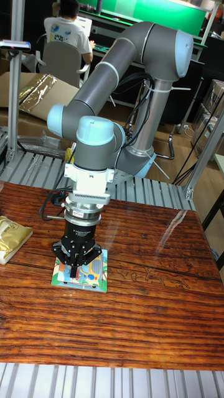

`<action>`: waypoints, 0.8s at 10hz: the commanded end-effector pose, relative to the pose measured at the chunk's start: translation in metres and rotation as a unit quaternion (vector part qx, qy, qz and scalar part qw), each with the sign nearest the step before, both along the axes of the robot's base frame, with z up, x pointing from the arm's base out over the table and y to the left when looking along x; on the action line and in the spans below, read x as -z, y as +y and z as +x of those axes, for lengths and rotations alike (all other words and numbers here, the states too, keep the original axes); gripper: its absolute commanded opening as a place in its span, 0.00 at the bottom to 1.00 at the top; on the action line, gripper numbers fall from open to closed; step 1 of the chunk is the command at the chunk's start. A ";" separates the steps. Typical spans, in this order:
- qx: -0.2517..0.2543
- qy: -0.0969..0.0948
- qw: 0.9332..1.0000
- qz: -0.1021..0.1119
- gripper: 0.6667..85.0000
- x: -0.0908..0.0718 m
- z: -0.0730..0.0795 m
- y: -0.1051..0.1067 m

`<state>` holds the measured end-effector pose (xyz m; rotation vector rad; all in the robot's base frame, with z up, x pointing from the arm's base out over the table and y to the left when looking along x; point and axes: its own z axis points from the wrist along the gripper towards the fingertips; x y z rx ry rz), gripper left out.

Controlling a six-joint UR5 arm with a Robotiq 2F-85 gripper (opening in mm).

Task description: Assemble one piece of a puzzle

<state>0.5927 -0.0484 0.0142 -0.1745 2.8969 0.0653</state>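
In the tall fixed view, the 1 grey arm (118,74) reaches down from the far side and holds its pincer (75,271) straight over the puzzle board (81,270), a small square tray with a colourful picture that lies flat on the wooden desk (143,298), left of the middle and toward the near half. The black fingers point down and their tips sit on or just above the left-centre part of the board; contact cannot be confirmed from this angle. The fingers look drawn close together, but whether they grip a puzzle piece cannot be told, since the tips blend into the picture beneath and no separate piece can be made out. The board's right part, with an orange and blue pattern, shows clear of the pincer. At the left edge of the desk, well apart from the board, lies a gold foil bag (12,237). Far behind, a person (65,28) sits with their back turned.
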 end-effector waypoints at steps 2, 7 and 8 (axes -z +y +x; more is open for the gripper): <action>0.008 -0.002 1.000 0.003 0.01 0.001 -0.002 -0.001; 0.006 -0.002 1.000 0.000 0.01 0.004 -0.006 -0.005; 0.005 -0.002 1.000 -0.001 0.01 0.005 -0.007 -0.005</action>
